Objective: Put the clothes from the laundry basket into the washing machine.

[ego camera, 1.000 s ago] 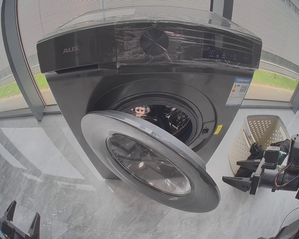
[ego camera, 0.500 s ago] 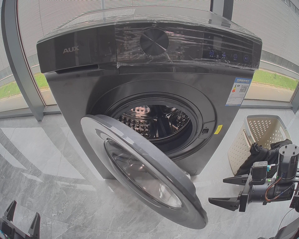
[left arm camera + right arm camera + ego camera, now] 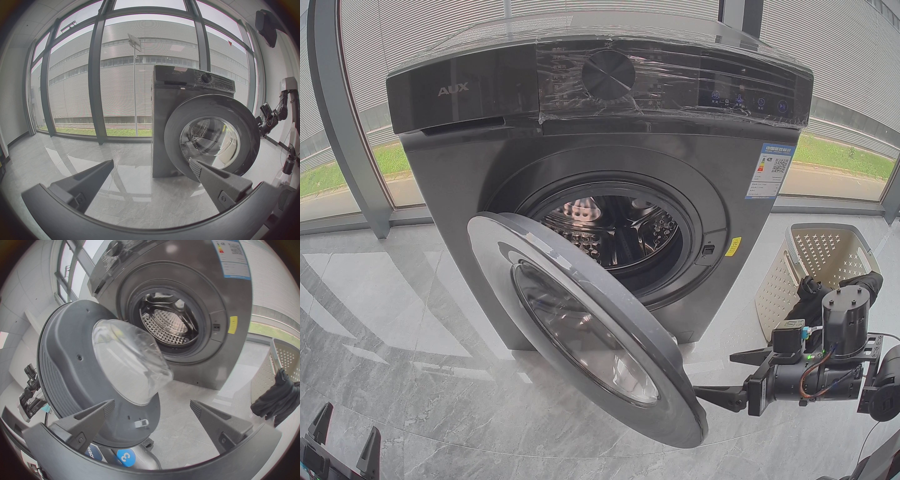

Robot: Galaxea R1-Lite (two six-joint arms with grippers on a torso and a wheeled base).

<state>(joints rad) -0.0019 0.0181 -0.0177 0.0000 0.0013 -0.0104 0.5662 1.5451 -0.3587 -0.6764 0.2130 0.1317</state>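
A: Where are the clothes [image 3: 807,297]?
B: Draped over the laundry basket [image 3: 778,294] rim, at 4 o'clock from the washing machine [image 3: 600,156]; its door [image 3: 581,325] is open.
A: Fingers?
B: Right gripper [image 3: 715,375] at 4 o'clock, just beside the door's edge, fingers wide apart, empty; left gripper [image 3: 350,420] at 7 o'clock, likewise.

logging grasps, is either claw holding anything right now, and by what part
Nothing is held. Both the right claw, beside the door, and the left claw are open and empty.
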